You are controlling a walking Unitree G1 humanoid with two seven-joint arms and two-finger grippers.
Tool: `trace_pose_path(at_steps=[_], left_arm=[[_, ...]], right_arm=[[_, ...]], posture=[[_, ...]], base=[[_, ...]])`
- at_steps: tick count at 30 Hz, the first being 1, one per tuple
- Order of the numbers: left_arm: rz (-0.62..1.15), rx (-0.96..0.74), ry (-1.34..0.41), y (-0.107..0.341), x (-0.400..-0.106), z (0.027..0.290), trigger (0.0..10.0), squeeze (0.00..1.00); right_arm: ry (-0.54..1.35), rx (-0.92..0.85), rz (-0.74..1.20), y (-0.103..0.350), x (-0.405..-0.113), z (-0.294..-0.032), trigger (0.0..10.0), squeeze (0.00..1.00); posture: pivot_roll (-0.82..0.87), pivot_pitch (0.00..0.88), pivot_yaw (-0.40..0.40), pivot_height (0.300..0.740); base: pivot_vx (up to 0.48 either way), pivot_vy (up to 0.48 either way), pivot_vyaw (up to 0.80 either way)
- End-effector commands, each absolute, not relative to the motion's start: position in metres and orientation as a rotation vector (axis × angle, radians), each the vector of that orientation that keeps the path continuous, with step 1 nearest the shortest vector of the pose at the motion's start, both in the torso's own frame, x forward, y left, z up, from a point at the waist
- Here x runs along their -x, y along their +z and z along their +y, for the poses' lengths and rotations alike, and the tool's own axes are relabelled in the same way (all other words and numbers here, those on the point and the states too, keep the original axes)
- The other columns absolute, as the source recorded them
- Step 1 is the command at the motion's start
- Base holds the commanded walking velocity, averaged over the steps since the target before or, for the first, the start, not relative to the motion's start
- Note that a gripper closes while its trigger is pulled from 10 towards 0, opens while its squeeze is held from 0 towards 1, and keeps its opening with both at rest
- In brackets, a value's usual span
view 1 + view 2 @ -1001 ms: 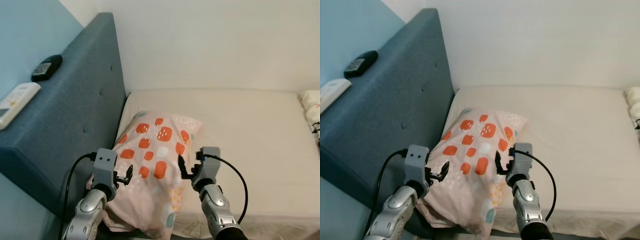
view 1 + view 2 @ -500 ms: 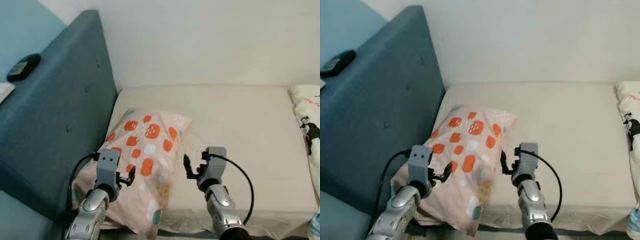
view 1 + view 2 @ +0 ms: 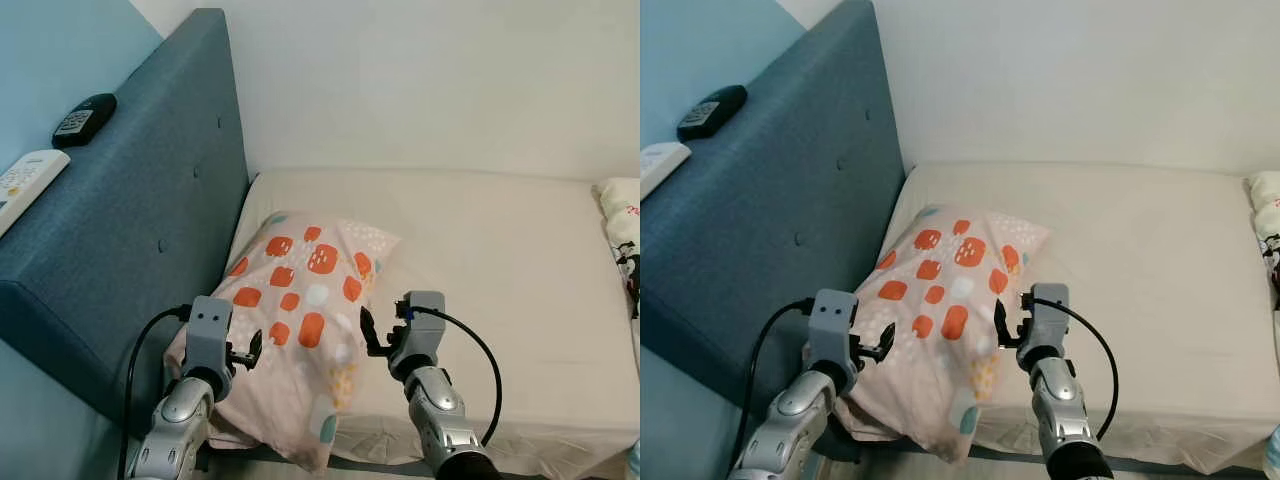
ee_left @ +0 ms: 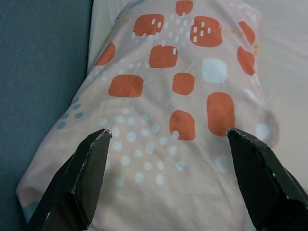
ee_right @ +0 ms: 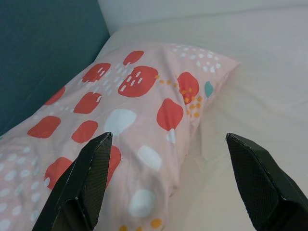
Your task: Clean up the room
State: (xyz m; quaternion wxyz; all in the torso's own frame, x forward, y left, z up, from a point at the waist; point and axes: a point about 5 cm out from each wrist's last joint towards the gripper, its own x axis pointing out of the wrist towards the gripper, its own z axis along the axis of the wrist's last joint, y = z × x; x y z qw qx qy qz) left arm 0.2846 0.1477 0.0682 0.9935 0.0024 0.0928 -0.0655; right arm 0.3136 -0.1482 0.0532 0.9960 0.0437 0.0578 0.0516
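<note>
Both your hands hover spread open over the pillow at the head of the bed

Your left hand (image 3: 247, 352) sits above the near left part of the pink pillow (image 3: 305, 300) with orange patches, its fingers (image 4: 84, 178) wide apart and gripping nothing; your right hand (image 3: 366, 335) is just off the pillow's right edge, likewise parted and empty. The pillow lies on the cream mattress (image 3: 500, 260) against the blue headboard (image 3: 140, 220), its near end hanging over the bed's edge. A black remote (image 3: 84, 117) and a white remote (image 3: 25, 182) rest on top of the headboard
</note>
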Motion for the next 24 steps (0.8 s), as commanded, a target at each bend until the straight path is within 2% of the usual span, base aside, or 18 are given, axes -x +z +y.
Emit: trace_pose_path(at_steps=[1, 12, 24], left_arm=[[0.220, -0.009, -0.113, 0.0622, -0.2803, 0.1508, 10.0, 0.00], [0.272, 0.005, -0.107, 0.0583, -0.2776, 0.1499, 10.0, 0.00], [0.250, -0.035, -0.145, 0.0613, -0.2783, 0.1472, 10.0, 0.00]], right_arm=[[0.125, -0.083, 0.139, 0.0499, -0.3130, -0.1432, 10.0, 0.00], [0.125, -0.085, 0.133, 0.0518, -0.3146, -0.1435, 10.0, 0.00], [0.126, -0.085, 0.134, 0.0517, -0.3147, -0.1442, 10.0, 0.00]], posture=[[0.05, 0.140, -0.007, 0.730], [0.05, 0.147, -0.005, 0.730], [0.05, 0.140, -0.007, 0.730]], base=[[0.000, 0.000, 0.80], [0.000, 0.000, 0.80], [0.000, 0.000, 0.80]])
